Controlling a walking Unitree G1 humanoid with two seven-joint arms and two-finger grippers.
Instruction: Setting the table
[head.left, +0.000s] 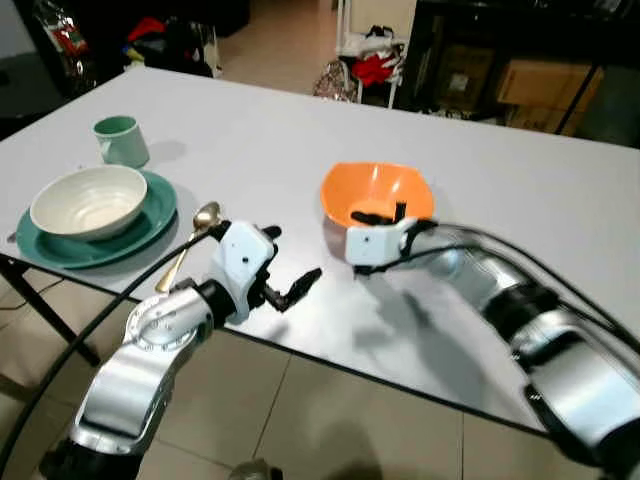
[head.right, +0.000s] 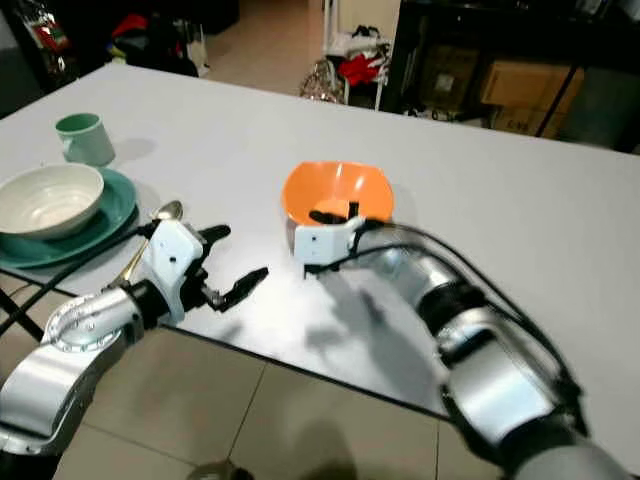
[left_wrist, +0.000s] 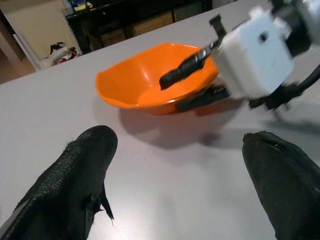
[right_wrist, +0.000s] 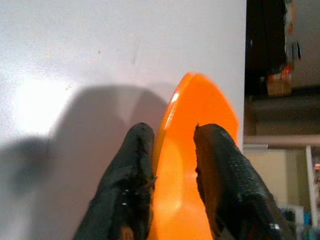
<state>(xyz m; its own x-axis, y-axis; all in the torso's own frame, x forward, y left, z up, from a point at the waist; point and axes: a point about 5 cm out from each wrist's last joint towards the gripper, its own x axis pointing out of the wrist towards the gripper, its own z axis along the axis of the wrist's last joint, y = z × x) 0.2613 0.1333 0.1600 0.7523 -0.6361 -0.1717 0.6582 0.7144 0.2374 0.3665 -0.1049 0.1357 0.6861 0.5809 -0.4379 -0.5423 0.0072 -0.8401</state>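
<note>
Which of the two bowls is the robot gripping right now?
The orange bowl; the right end effector pinches its near rim. The white bowl sits untouched on the teal plate.

The right tool hides part of the orange bowl's near rim (1 finger inside).

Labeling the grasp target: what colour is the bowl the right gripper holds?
Plain orange bowl, rim pinched by the right gripper; clearest in the left wrist view.

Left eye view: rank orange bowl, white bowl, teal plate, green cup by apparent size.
1. teal plate
2. white bowl and orange bowl look alike; the right gripper covers part of the orange one, so no ranking.
3. green cup, farthest from the camera.
</note>
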